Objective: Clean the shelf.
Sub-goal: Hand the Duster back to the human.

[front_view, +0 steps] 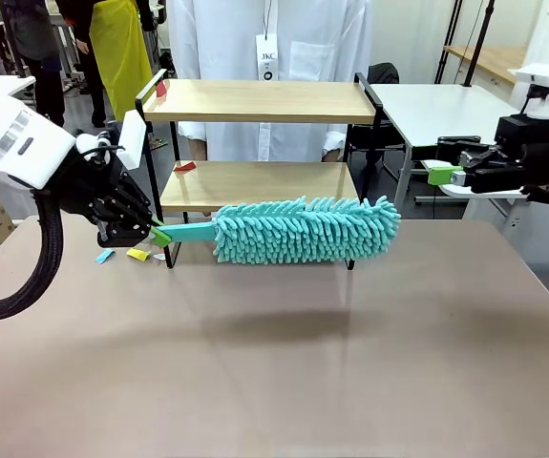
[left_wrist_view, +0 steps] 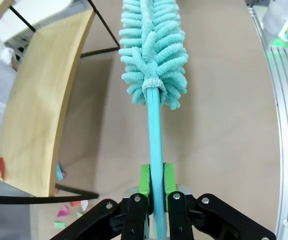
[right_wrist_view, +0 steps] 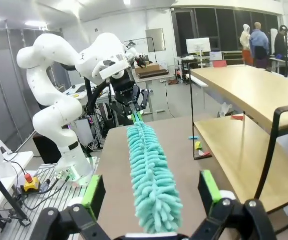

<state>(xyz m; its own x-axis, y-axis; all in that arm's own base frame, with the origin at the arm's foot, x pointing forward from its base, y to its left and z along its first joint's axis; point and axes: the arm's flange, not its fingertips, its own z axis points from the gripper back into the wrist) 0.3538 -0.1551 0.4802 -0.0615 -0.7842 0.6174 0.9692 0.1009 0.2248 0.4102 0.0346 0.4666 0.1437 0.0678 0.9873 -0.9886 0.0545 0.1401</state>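
Holding the duster (front_view: 303,229) tight, the left gripper (front_view: 158,234) probably must next hand it to the right gripper (front_view: 438,173), which waits wide apart.

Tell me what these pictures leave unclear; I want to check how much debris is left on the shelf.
- Front view: the duster hides the front of the shelf's lower board, so scraps there can't be counted.
- Front view: the left gripper covers part of the scraps on the table.
- Left wrist view: the upper board is cut off by the edge.
- Right wrist view: the scraps are too small to count.
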